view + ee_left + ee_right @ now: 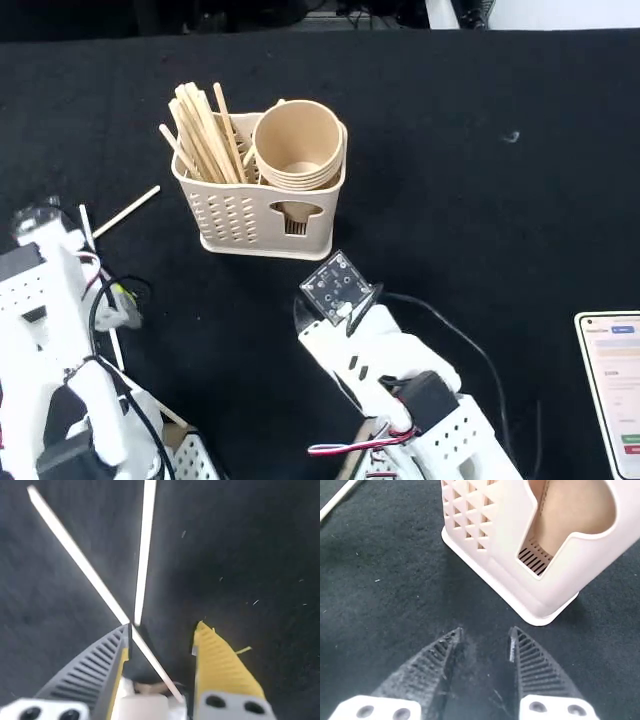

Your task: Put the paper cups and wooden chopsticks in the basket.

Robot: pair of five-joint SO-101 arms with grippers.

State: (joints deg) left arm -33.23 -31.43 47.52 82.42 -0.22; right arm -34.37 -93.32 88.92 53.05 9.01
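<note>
The cream basket (262,215) holds a bundle of wooden chopsticks (203,133) and a stack of paper cups (298,143). Two loose chopsticks lie on the black table at the left, one slanted (127,211) and one nearly straight (87,228). In the left wrist view they meet at my left gripper's grey fingertip. The long chopstick (80,560) runs in between the open jaws of the left gripper (162,627), and the other chopstick (143,555) ends just ahead of them. My right gripper (485,632) is open with nothing in it, low over the table a short way from the basket's front wall (520,525).
A phone (612,385) lies at the table's right edge. A white perforated box corner (195,458) and another stick (150,395) sit by the left arm's base. Cables trail over the cloth near both arms.
</note>
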